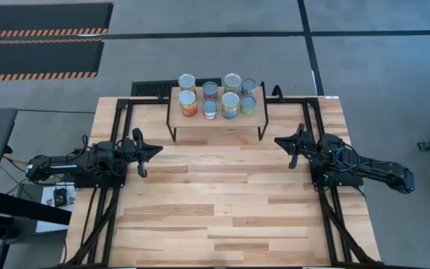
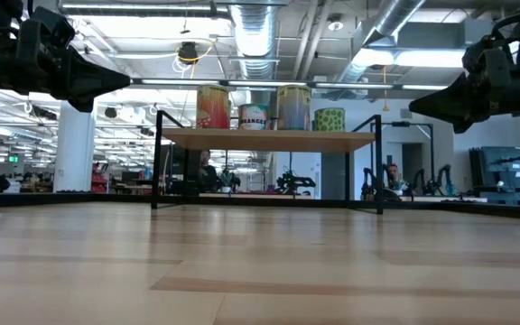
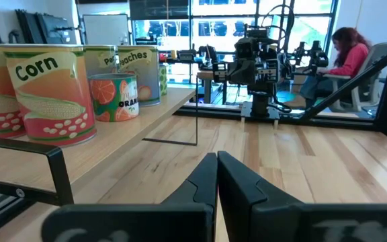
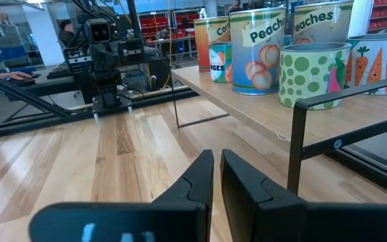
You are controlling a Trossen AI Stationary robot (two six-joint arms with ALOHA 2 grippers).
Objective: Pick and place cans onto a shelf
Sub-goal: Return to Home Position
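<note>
Several cans (image 1: 216,95) with silver tops and coloured labels stand upright in two rows on the shelf (image 1: 216,116), a light wood top on thin black legs at the table's far middle. They also show in the low view (image 2: 264,106), the left wrist view (image 3: 59,91) and the right wrist view (image 4: 284,57). My left gripper (image 1: 157,150) is shut and empty, left of the shelf, above the table (image 1: 222,202). My right gripper (image 1: 278,140) is slightly open and empty, right of the shelf.
Black frame rails (image 1: 103,209) run along both sides of the table. A person (image 3: 348,54) sits in the room beyond the table.
</note>
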